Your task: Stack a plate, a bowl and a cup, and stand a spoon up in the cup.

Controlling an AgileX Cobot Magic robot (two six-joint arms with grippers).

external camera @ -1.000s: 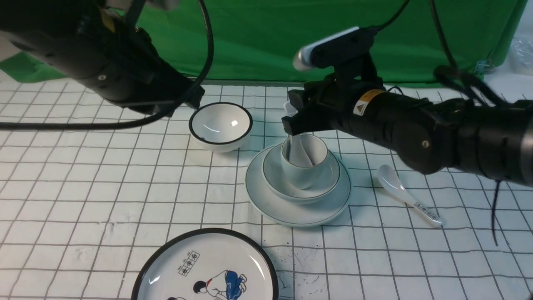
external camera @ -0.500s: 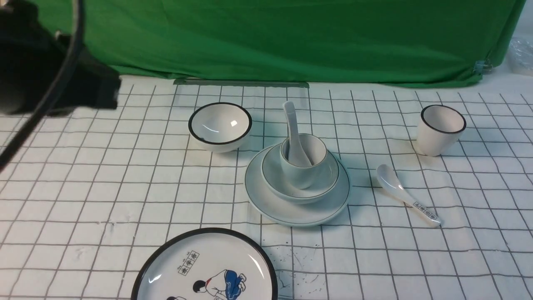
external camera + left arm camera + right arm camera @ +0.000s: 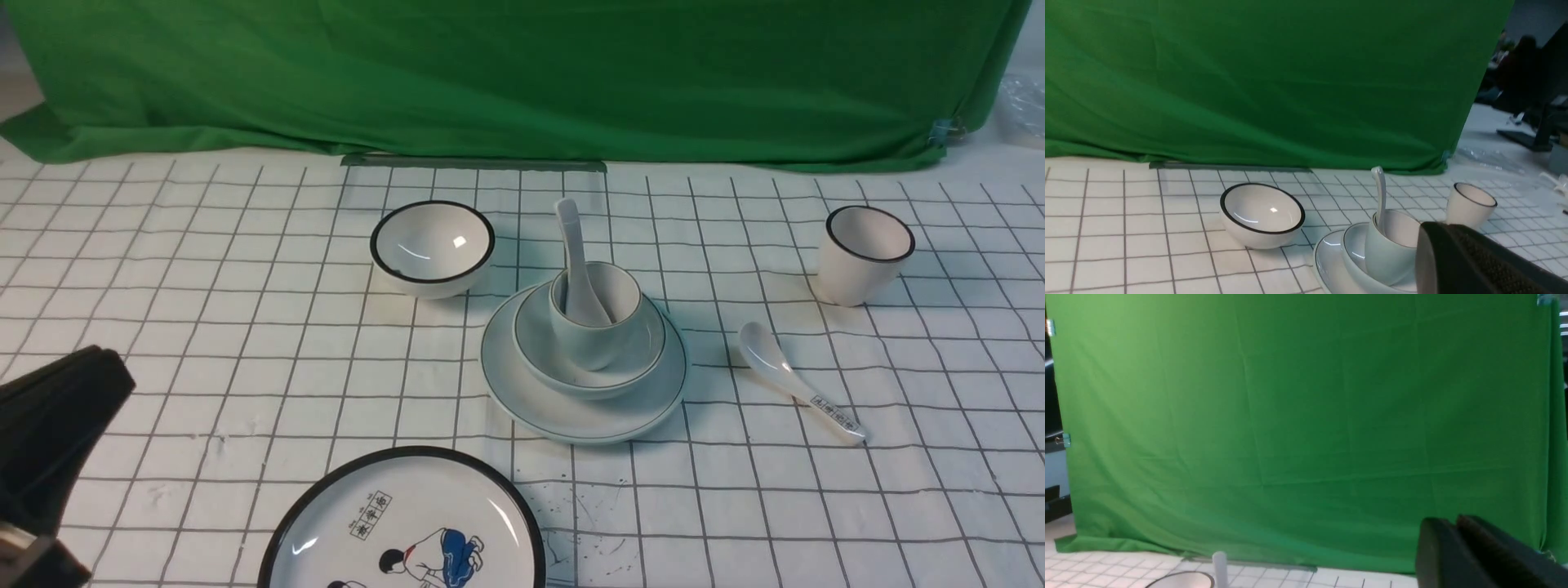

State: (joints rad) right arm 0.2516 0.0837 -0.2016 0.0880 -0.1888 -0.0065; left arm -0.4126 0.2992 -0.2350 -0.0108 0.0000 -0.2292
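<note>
Logging pale blue-green round plate [image 3: 571, 420] bearing matching shallow bowl [image 3: 645, 359] bearing matching tapered cup [image 3: 588, 343], propping glossy white ceramic spoon [image 3: 569, 237] upright. Right hand [image 3: 1455, 524] pinching together, empty; left hand [image 3: 98, 380]: shut, empty.

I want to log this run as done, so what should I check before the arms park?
1. The bowl sits in the plate: ok.
2. The cup sits upright in the bowl: ok.
3. The spoon stands in the cup, handle up, leaning on the rim: ok.
4. The left gripper is apart from the plate: ok.
5. The right gripper holds nothing, jaws together: ok.
6. Whether the left gripper is open or shut: shut.
</note>
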